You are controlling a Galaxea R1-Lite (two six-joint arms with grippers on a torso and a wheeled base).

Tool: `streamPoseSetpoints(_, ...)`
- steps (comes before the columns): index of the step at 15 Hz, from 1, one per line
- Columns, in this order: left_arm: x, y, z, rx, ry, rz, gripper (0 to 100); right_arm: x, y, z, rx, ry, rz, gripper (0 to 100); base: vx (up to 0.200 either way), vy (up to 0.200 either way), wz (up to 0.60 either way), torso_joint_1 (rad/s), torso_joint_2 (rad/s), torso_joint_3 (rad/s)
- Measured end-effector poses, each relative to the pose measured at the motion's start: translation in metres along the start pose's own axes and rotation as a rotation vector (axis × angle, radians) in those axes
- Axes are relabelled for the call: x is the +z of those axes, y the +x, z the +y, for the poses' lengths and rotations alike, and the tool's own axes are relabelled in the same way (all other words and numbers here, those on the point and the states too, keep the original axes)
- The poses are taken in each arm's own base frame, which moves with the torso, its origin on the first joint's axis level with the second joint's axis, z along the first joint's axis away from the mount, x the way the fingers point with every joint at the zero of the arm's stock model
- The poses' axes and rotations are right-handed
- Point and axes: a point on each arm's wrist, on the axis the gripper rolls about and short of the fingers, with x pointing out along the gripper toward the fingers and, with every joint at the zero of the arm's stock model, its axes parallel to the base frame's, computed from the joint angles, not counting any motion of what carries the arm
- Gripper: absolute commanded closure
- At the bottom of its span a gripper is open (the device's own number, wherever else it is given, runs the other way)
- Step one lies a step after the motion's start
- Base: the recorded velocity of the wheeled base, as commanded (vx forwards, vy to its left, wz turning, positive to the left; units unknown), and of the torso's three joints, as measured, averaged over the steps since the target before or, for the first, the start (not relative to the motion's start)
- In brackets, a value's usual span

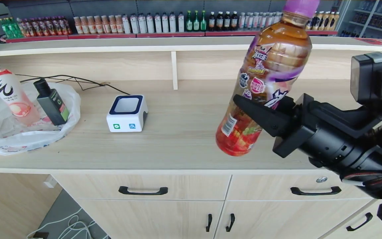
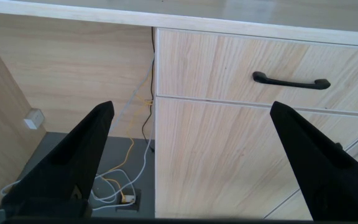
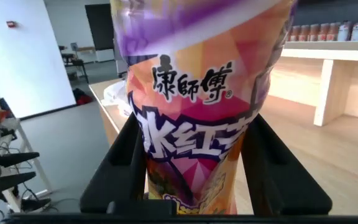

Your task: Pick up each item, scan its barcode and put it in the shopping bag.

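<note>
the right end effector (image 1: 255,114) is closed on the tilted bottle (image 1: 274,59), held above the tabletop (image 1: 184,139), right of the scanner (image 1: 127,113). carry it there slowly, turning the barcode (image 1: 229,125) down to the window.

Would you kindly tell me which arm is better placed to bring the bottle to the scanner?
Right. The right gripper grips the purple-capped bottle above the counter, to the right of the scanner. The left gripper hangs open, low before the drawers, holding nothing.
</note>
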Motion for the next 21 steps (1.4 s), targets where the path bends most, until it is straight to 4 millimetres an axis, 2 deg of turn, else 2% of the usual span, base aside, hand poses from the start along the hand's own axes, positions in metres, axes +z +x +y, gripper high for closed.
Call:
streamPoseSetpoints(4,0.0,0.0,0.0,0.0,0.0,0.0,0,-0.004,0.003,-0.011,-0.231,-0.085,0.009,100,0.0,0.0,0.0,0.0,0.0,0.0)
streamPoseSetpoints(6,0.0,0.0,0.0,0.0,0.0,0.0,0,-0.011,-0.005,-0.018,-0.356,-0.107,0.027,100,0.0,0.0,0.0,0.0,0.0,0.0)
streamPoseSetpoints(8,0.0,0.0,0.0,0.001,0.0,0.0,0,-0.02,-0.015,-0.018,-0.373,-0.12,0.075,100,0.0,0.0,0.0,0.0,0.0,0.0)
streamPoseSetpoints(11,0.0,0.0,0.0,0.0,0.0,0.0,0,-0.021,-0.022,-0.022,-0.392,-0.129,0.071,100,0.0,0.0,0.0,0.0,0.0,0.0)
streamPoseSetpoints(21,0.0,0.0,0.0,0.0,0.0,0.0,0,-0.02,-0.018,-0.023,-0.347,-0.124,0.049,100,0.0,0.0,0.0,0.0,0.0,0.0)
